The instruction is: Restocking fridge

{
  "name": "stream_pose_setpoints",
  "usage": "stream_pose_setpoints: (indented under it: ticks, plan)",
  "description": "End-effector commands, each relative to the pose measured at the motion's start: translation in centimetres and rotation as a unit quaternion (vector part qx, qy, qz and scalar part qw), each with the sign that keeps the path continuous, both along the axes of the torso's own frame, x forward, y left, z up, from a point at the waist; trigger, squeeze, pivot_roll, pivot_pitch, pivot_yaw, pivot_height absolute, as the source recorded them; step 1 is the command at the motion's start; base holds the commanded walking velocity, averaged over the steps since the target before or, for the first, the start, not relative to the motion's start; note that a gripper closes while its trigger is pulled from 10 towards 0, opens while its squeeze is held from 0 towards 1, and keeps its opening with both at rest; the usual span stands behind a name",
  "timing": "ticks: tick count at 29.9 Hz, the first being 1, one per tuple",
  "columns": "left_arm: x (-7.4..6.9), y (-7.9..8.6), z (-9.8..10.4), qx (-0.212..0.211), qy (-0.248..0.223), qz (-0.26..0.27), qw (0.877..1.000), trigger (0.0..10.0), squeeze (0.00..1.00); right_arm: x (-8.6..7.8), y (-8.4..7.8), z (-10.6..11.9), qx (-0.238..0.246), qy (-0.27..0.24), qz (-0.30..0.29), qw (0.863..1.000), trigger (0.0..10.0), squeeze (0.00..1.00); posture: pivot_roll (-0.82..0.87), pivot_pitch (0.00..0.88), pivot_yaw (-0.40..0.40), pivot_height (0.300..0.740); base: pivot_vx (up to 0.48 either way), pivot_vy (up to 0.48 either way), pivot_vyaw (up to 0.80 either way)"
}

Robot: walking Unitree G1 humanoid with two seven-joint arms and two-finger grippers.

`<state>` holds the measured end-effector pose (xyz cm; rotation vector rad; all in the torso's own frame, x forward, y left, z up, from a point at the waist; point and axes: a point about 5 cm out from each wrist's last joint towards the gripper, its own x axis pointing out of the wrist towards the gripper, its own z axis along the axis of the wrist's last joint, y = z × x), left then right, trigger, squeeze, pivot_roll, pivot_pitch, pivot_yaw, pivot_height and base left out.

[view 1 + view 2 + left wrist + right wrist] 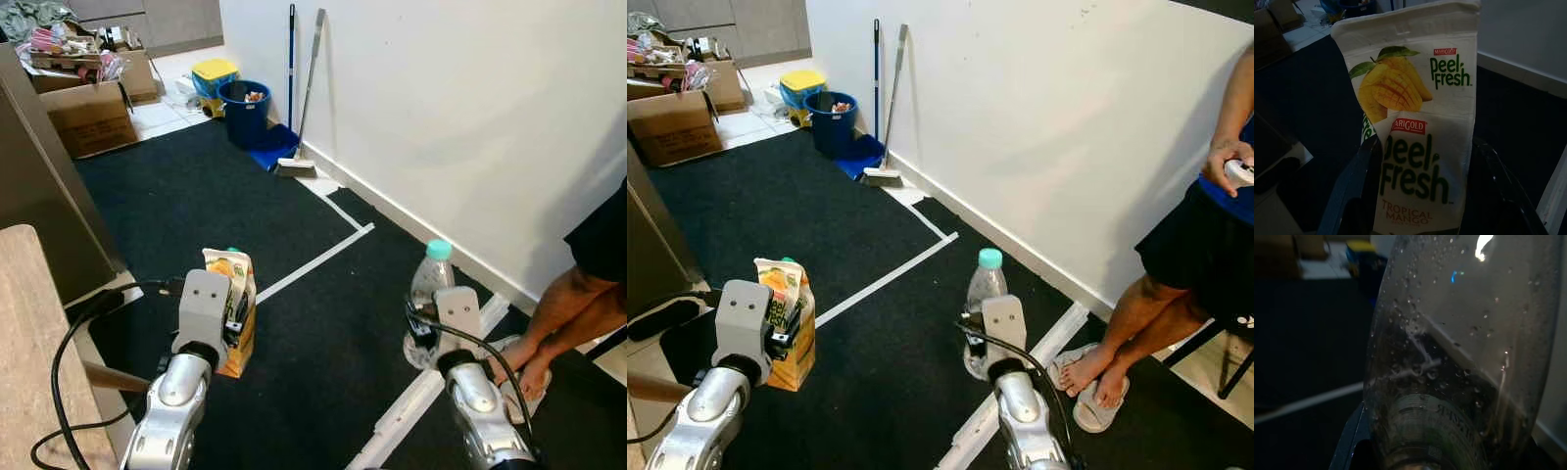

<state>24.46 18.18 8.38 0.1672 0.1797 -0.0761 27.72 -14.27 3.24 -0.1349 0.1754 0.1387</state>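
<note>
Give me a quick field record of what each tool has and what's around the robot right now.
left tool: shut on juice carton, Peel Fresh tropical mango, held upright
right tool: shut on water bottle, clear, teal cap, upright
floor: black mat with white tape lines
ahead: blue bucket, broom leaning on white wall, cardboard boxes
robot's right: person sitting by the wall in sandals
fridge: cannot tell
</note>
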Motion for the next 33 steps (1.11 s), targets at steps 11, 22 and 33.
stream_pose_setpoints:
  ticks: [11, 22, 33]
  plan:
    - [0.6, -1.1, 0.0, -0.004, -0.014, -0.009, 1.0, 10.0, 0.0, 0.5, 0.3, 0.8, -0.005, -0.027, 0.013, 1.0, 10.0, 0.0, 0.05, 0.0, -0.07, 0.74, 0.0, 0.0, 0.0]
    - [1.6, -1.3, 0.8, -0.02, -0.032, -0.004, 0.999, 10.0, 0.0, 0.7, 0.4, 0.7, -0.006, -0.03, 0.016, 0.999, 10.0, 0.0, 0.05, 0.0, -0.075, 0.74, 0.0, 0.0, 0.0]
    - [1.3, -1.6, 0.5, -0.018, -0.029, -0.014, 0.999, 10.0, 0.0, 0.6, 0.4, 0.5, -0.009, -0.026, 0.018, 0.999, 10.0, 0.0, 0.05, 0.0, -0.077, 0.74, 0.0, 0.0, 0.0]
